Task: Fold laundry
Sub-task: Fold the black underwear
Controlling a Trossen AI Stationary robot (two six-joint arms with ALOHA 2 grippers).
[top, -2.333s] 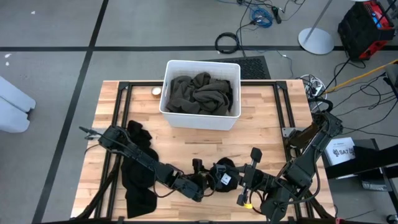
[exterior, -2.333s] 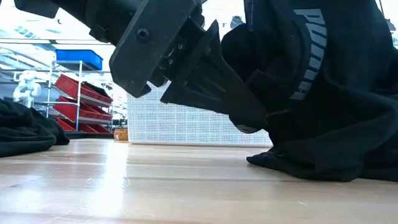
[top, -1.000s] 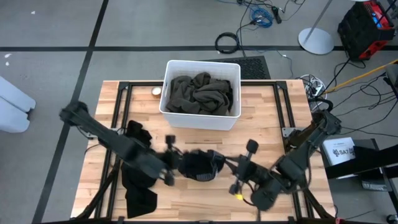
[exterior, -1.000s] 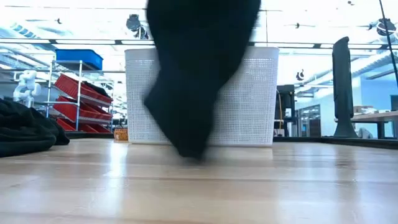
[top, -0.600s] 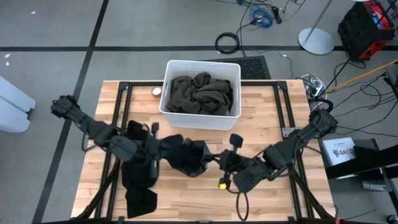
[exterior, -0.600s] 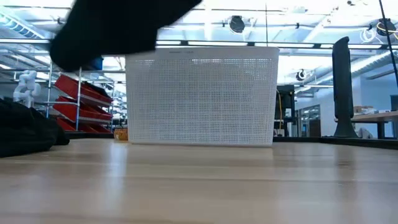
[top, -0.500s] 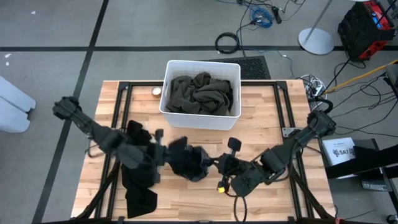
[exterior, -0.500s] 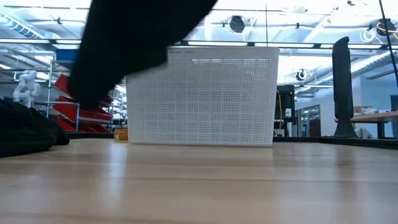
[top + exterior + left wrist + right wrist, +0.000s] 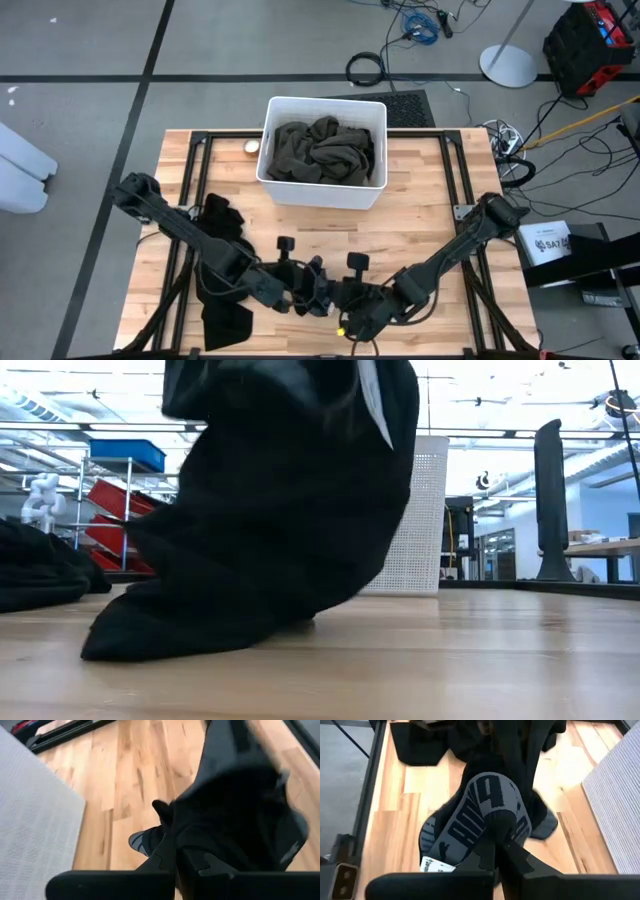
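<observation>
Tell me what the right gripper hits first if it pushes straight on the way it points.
The right gripper is shut on the black garment, so cloth is already against it. Beyond that, probably the wooden table below; depth is unclear.

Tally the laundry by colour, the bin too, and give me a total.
Black garments: 2, one held by both grippers, one pile at the table's left
Dark olive-grey garment: 1, in the bin
White plastic bin: 1
Total: 4
</observation>
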